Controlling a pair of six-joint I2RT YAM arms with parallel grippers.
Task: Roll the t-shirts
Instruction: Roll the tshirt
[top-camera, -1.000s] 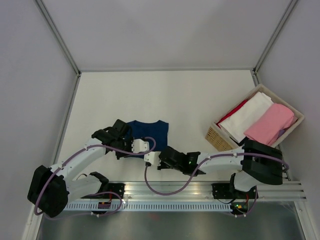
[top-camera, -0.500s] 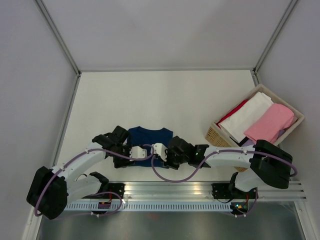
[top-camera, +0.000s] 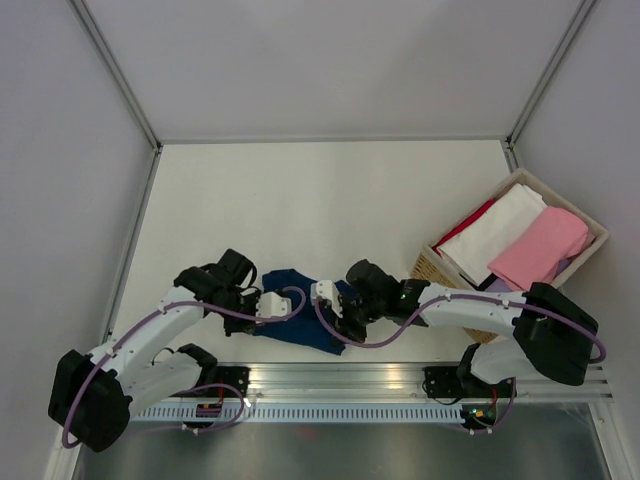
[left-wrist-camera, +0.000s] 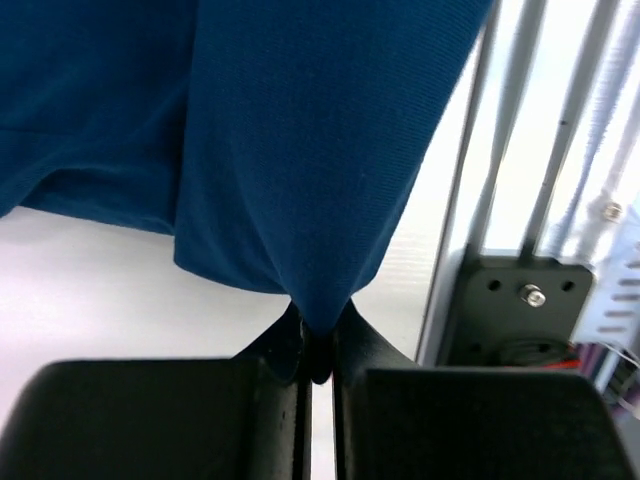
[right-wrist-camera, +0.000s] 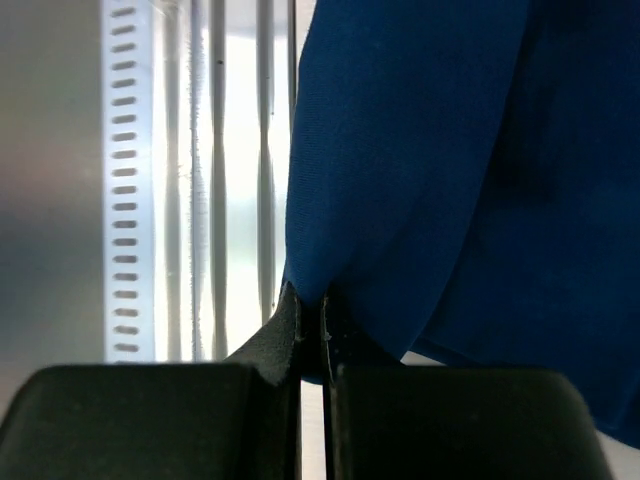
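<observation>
The desk (top-camera: 320, 200) is a smooth, matte white rectangle, walled by pale panels (top-camera: 60, 150) with grey metal corner posts. Along its near edge runs a ribbed aluminium rail (top-camera: 380, 395) with a row of small slots.

At the right edge sits a woven wicker basket (top-camera: 432, 272), rectangular and turned at an angle. It holds folded cloths: a white one (top-camera: 495, 232), a pink one (top-camera: 540, 248) and a sliver of red (top-camera: 470, 222).

The shirt (top-camera: 305, 328) is navy, a fine ribbed knit, soft and limp. It lies bunched at the desk's near edge, between the two grippers, and hangs in smooth folds from each pinch (left-wrist-camera: 300, 150) (right-wrist-camera: 450, 150).

The left gripper (top-camera: 275, 310), with black matte fingers, is closed tight on a pinched point of the shirt's edge (left-wrist-camera: 318, 350). The right gripper (top-camera: 335, 320) is likewise clamped on a fold of the shirt (right-wrist-camera: 322, 330).
</observation>
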